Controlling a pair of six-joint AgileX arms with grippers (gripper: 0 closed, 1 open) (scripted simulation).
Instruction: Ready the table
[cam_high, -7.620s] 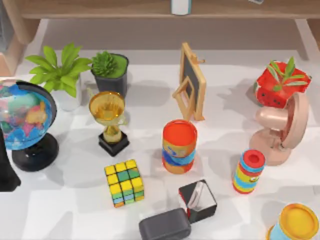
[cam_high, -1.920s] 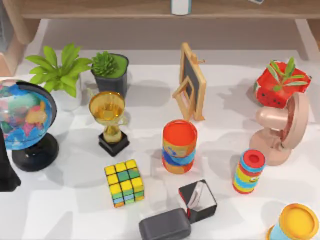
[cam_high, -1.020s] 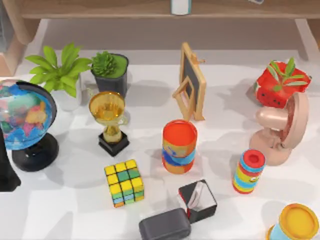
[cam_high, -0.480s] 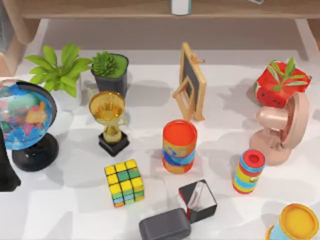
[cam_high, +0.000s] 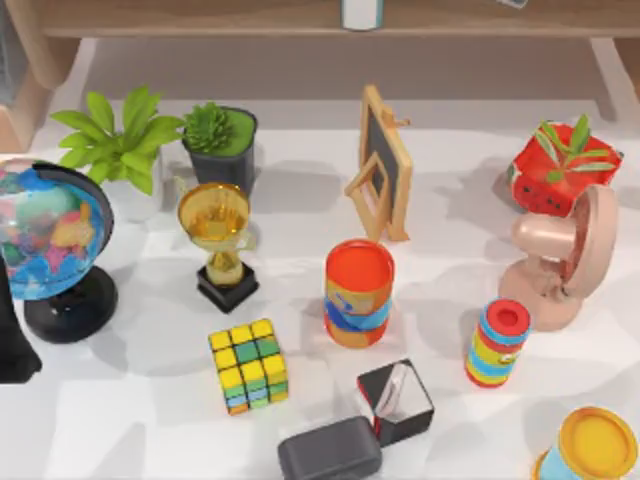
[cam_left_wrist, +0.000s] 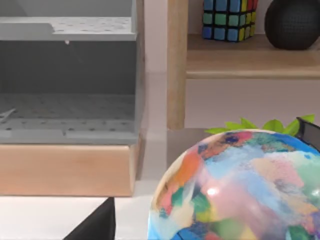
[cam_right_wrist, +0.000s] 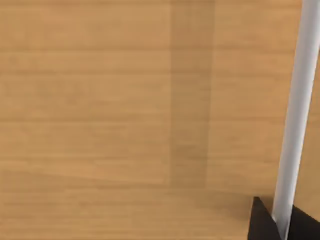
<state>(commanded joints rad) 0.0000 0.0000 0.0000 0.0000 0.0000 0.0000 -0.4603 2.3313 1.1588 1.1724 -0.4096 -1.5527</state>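
Observation:
The white table spreads across the top view and is crowded with objects. My left arm is a dark shape at the table's left edge, beside the globe. In the left wrist view a dark fingertip of the left gripper shows close to the globe. In the right wrist view a dark fingertip of the right gripper sits against a light wooden surface, next to a white strip.
On the table stand a leafy plant, a succulent pot, a gold trophy, a chalkboard easel, a pink fan, a striped can, a colour cube and a dark case. A wooden shelf runs along the back.
No object on the table has moved. Soft shadows on the table's right front have not shifted.

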